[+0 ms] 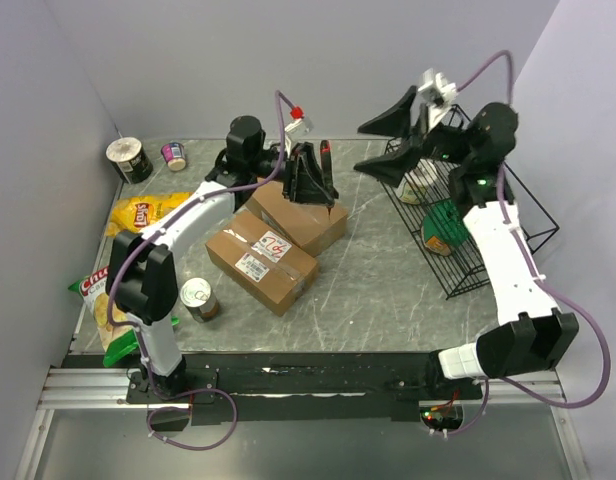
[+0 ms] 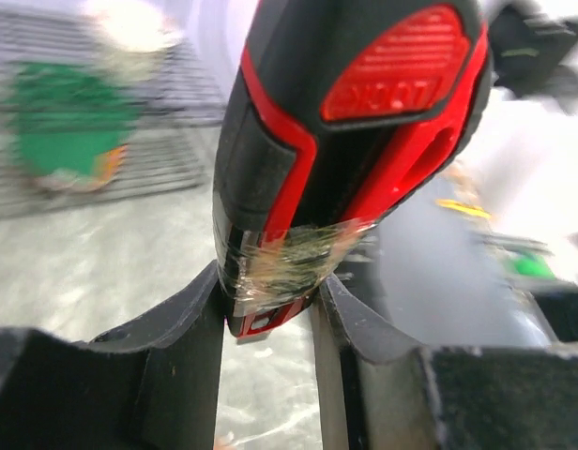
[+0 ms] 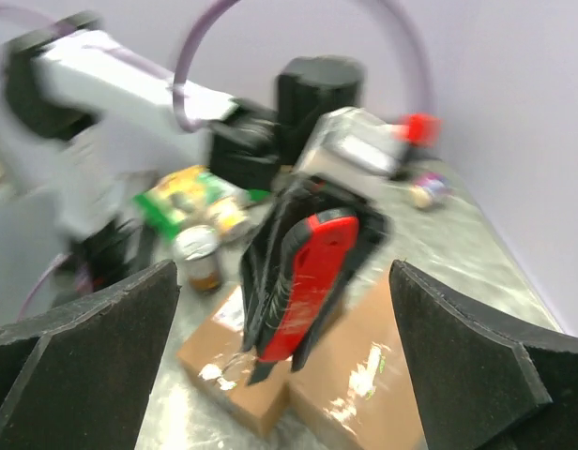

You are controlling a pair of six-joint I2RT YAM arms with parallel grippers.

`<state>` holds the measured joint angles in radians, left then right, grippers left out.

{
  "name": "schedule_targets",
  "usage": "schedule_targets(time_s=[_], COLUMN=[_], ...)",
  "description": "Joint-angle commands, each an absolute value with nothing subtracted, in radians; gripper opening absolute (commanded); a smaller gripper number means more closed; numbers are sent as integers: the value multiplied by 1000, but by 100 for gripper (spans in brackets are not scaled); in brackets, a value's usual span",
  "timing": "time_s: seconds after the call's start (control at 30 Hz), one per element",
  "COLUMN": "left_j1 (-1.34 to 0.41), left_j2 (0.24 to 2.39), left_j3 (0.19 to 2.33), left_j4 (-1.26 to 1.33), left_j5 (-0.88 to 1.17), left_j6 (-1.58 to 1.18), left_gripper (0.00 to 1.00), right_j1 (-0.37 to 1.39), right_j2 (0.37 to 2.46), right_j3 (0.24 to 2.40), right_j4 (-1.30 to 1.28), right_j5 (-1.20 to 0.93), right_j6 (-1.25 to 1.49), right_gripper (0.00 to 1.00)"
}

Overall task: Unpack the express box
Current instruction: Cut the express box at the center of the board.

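Two brown cardboard express boxes lie side by side mid-table: the near one (image 1: pixel 261 257) with white labels, the far one (image 1: pixel 300 216) behind it. My left gripper (image 1: pixel 310 180) is shut on a black and red box cutter (image 2: pixel 350 141), held high above the far box. The cutter and both boxes (image 3: pixel 359 375) show in the right wrist view. My right gripper (image 1: pixel 393 140) is open and empty, raised above the table to the right of the cutter, next to the wire basket.
A black wire basket (image 1: pixel 483 225) with a green packet stands at the right. A tin can (image 1: pixel 199 298) stands near the front left. Chip bags (image 1: pixel 138 212), a cup (image 1: pixel 129 159) and a small tub (image 1: pixel 173 154) lie along the left side.
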<state>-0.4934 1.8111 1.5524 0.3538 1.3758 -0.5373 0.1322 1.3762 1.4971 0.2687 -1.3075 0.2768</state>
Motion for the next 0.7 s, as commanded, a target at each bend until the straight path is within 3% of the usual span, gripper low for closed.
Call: schedule_targets(time_s=[0.0, 0.03, 0.13, 0.33, 0.47, 0.67], left_j1=[-486, -488, -500, -551, -564, -589], left_j2=[1747, 1743, 1709, 1596, 1559, 1531], left_j3=[1690, 1693, 1686, 1599, 1569, 1559], left_j4=[-434, -468, -540, -575, -603, -606], left_j5=[1119, 1007, 817, 585, 531, 499], left_j6=[210, 231, 305, 357, 379, 379], left_gripper=[1, 1, 1, 1, 1, 1], right_j1=[80, 122, 175, 176, 242, 321], right_j2=[1287, 1282, 1298, 1433, 1362, 1391], right_j3=[1682, 1721, 1807, 1994, 1763, 1721], right_j4=[-316, -415, -604, -940, -838, -792], right_j5=[-873, -736, -502, -688, -767, -778], right_j6=[-1, -220, -436, -335, -310, -235], right_gripper=[100, 100, 100, 100, 100, 92])
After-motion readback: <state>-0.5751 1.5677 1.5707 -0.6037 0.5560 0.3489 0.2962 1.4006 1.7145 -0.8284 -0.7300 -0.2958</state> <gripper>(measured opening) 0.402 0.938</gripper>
